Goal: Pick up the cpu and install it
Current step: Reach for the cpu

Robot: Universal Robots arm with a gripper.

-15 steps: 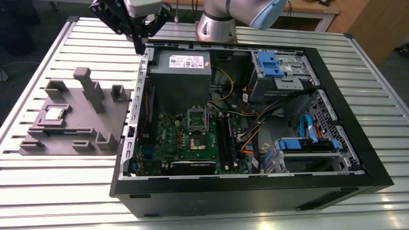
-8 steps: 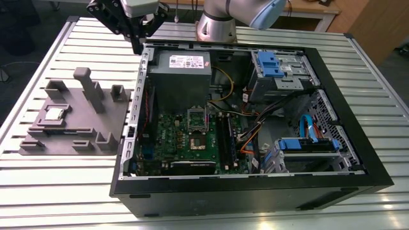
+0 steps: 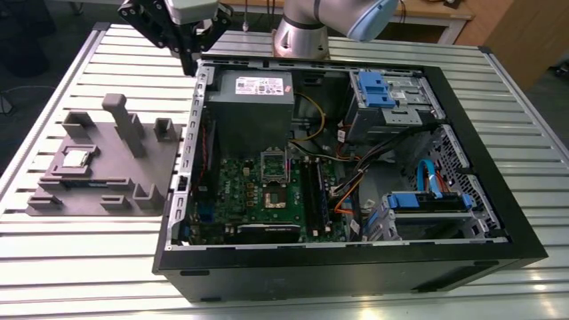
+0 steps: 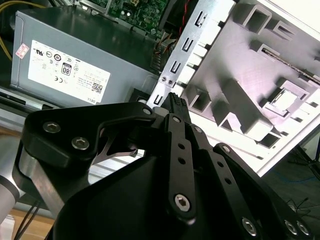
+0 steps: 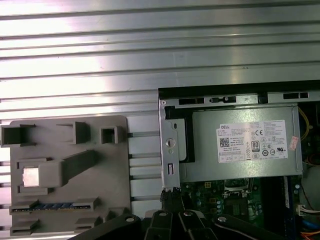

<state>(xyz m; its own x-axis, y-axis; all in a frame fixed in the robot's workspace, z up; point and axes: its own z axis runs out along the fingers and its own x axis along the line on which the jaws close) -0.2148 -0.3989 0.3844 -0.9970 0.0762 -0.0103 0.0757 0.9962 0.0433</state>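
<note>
Hanging over the open black computer case's (image 3: 338, 263) corner, jaws clenched empty, well apart from the small silvery square cpu (image 3: 76, 158) in the grey plastic tray (image 3: 146, 163) toward the exterior view's left.

A robotics lab: an opened computer case (image 3: 338, 267) on a slatted aluminium bench (image 3: 80, 267).
</note>
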